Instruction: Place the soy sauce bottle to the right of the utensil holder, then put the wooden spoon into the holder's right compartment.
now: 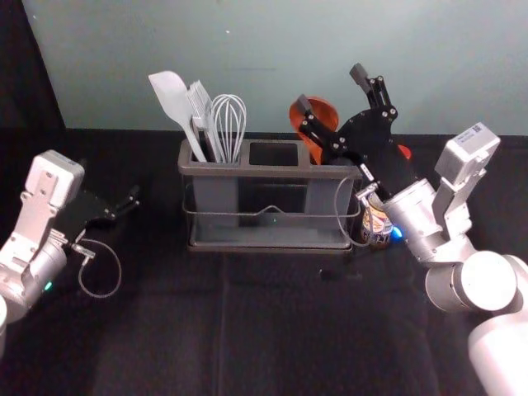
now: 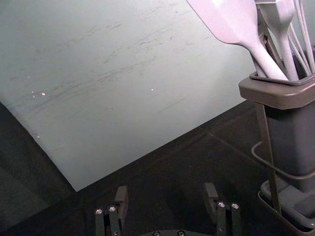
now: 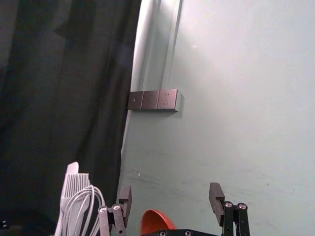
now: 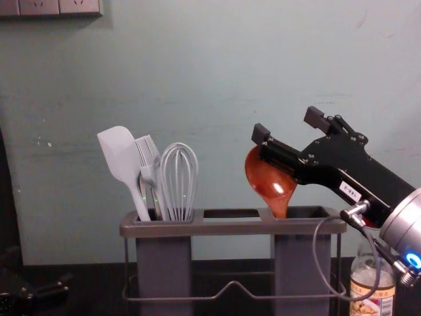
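Note:
The right gripper (image 1: 334,92) is open above the utensil holder's right end; in the right wrist view, the right gripper (image 3: 170,196) has nothing between its fingers. The wooden spoon (image 4: 268,181) stands in the right compartment of the holder (image 4: 230,227), bowl up, partly behind that gripper. The soy sauce bottle (image 1: 377,223) stands right of the holder, its upper part covered by the right arm; its label faces forward in the chest view. The left gripper (image 1: 128,210) stays low at the left; it is open and empty in the left wrist view (image 2: 166,201).
A white spatula (image 4: 118,158), a brush (image 4: 148,161) and a whisk (image 4: 179,178) stand in the holder's left compartment. Behind the dark table (image 1: 223,330) rises a pale wall (image 1: 247,49). A cable loops from the right wrist before the holder's right end.

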Controlling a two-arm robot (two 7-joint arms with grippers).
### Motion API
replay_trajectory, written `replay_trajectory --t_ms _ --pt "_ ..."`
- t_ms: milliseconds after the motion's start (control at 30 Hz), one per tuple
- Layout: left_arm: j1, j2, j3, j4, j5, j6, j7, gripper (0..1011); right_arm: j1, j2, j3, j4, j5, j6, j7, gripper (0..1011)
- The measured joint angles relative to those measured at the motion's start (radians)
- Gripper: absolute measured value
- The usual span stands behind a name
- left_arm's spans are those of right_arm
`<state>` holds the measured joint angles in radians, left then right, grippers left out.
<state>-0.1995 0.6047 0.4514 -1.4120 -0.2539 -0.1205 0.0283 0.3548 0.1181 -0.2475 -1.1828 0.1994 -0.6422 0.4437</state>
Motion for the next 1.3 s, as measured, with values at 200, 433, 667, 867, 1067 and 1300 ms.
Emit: replay_trajectory --t_ms 200,433,667,867,1067,1300 --pt "0.000 0.000 0.000 0.000 0.000 0.000 0.000 1005 -0.008 -0.001 0.005 -0.016 0.002 -0.005 -0.001 1004" --pt "0.000 0.000 0.000 0.000 0.000 0.000 0.000 1005 -0.040 0.002 0.017 -0.063 0.013 -0.008 -0.003 1004" --pt "0.000 0.000 0.000 0.000 0.000 0.000 0.000 1005 -0.115 0.010 0.034 -0.140 0.030 -0.019 -0.010 1004" --pt "0.000 0.000 0.000 0.000 0.000 0.000 0.000 1005 -0.195 0.021 0.051 -0.218 0.033 -0.024 -0.020 1004" --pt "0.000 0.000 0.000 0.000 0.000 0.000 0.000 1005 -0.276 0.031 0.107 -0.325 -0.009 0.009 -0.083 1004" --pt "0.000 0.000 0.000 0.000 0.000 0.000 0.000 1005 -0.328 0.034 0.184 -0.423 -0.110 0.146 -0.200 1004"
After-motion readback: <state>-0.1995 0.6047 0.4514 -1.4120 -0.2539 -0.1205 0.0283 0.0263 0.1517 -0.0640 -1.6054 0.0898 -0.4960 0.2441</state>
